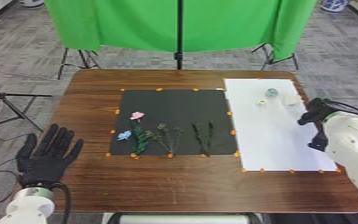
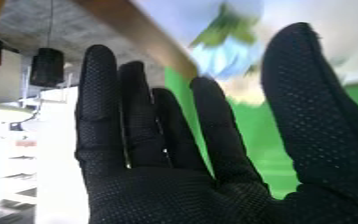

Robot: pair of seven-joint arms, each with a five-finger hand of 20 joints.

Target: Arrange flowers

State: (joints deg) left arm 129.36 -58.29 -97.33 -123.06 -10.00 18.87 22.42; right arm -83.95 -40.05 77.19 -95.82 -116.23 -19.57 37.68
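Left hand: one, black-gloved, at the table's left edge; open, fingers straight and spread, nothing held.

Right hand: one, black-gloved, at the right edge of the sheet; open and empty. In the right wrist view, the right hand had straight fingers, the thumb standing well apart from them.

Black mat: one, lying on the middle of the table, orange tape about its edges. On it, from left to right: a blue flower; a pink flower, farther from the robot, above a leafy green stem; thin sprigs; two dark stems, side by side.

Sheet: one, white, lying to the right of the mat. Toward its far end, a blue bloom; a pale yellow bloom, just nearer the robot; a white bloom, to their right.

Beyond the table: one green cloth, hanging.
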